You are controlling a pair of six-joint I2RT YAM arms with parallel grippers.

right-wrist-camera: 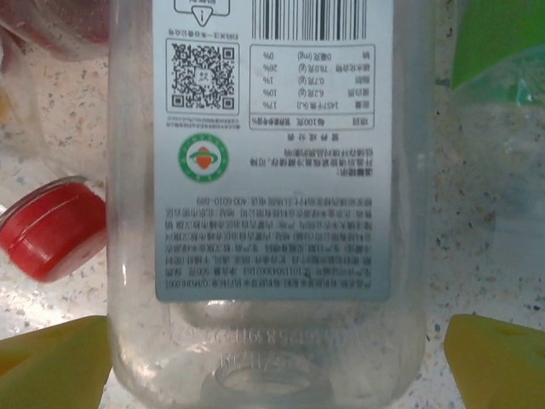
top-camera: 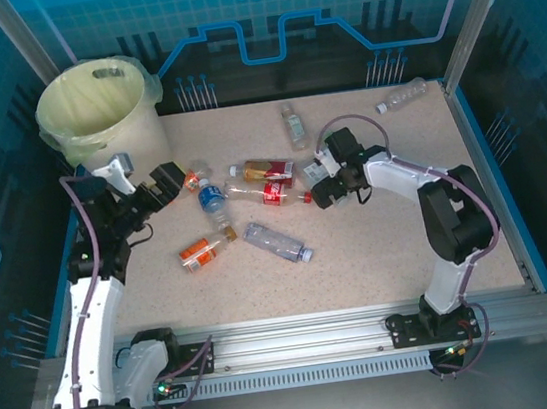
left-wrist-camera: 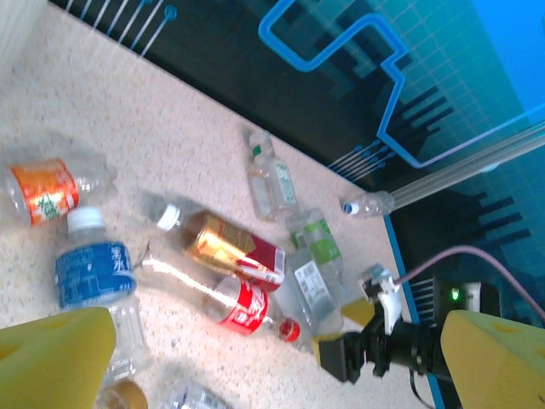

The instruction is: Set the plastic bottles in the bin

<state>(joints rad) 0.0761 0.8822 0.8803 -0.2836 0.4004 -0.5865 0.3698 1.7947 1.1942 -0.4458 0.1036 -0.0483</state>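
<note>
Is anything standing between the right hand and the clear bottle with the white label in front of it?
Nothing visible does. The right hand is open, and the white-label bottle lies between its fingers. A red cap lies beside the bottle, ahead of one finger.

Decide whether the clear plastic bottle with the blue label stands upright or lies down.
Lying down: the blue-labelled bottle shows its full length, white cap to base, flat on the speckled table.
</note>
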